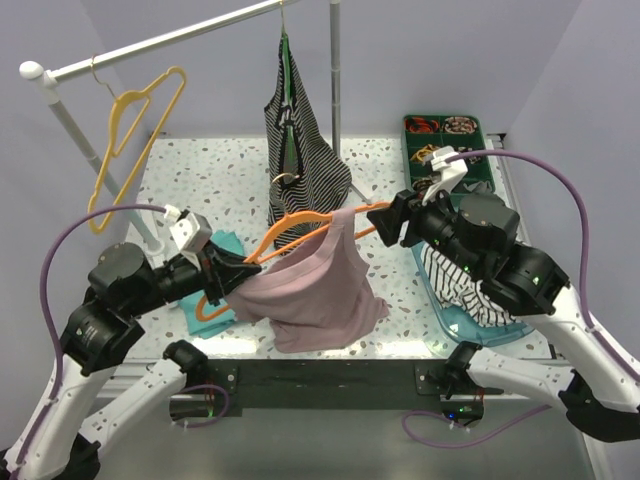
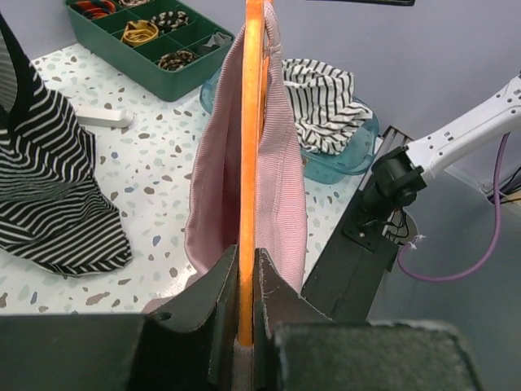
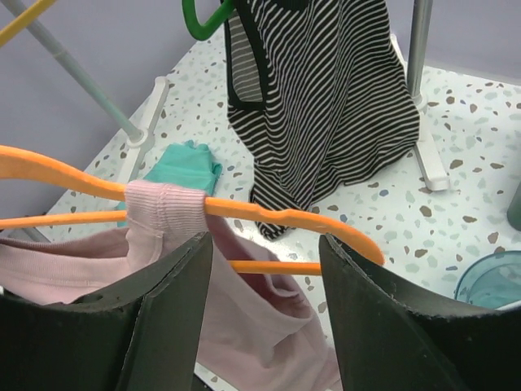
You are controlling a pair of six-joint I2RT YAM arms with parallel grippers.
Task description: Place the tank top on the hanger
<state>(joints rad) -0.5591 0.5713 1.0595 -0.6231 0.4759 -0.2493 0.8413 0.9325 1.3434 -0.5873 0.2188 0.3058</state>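
Observation:
The orange hanger (image 1: 300, 226) is held above the table, its left end clamped edge-on in my left gripper (image 2: 247, 257), which is shut on it. The mauve-pink tank top (image 1: 320, 285) hangs from the hanger, draping down toward the table front. In the right wrist view one ribbed strap (image 3: 163, 208) wraps over the hanger's upper arm (image 3: 277, 213). My right gripper (image 3: 264, 244) sits at the hanger's right end (image 1: 385, 220). It is open, with its fingers apart on either side of the lower bar and nothing pinched. In the left wrist view the tank top (image 2: 285, 163) falls on both sides of the hanger (image 2: 251, 122).
A black-and-white striped top (image 1: 300, 150) hangs on the rack behind, and a yellow hanger (image 1: 135, 120) hangs at the rack's left. A teal cloth (image 1: 218, 248) lies under my left arm. A green organiser tray (image 1: 450, 135) and a blue bin with striped cloth (image 1: 465, 305) are at the right.

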